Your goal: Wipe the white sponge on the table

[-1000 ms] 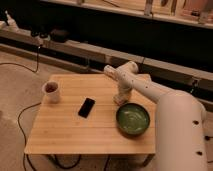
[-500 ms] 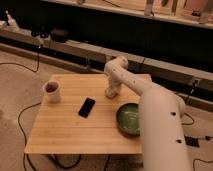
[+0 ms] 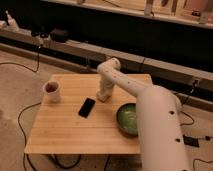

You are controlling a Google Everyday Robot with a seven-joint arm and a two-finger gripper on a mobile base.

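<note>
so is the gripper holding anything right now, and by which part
Cannot be told. The gripper is down at the table just right of the black phone, and the arm hides whatever may be under it.

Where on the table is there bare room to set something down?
The table's near edge, in front of the phone, is bare, as is the strip between cup and phone. It is crowded at the right: bowl, arm, and end effector low at the tabletop beyond the phone.
</note>
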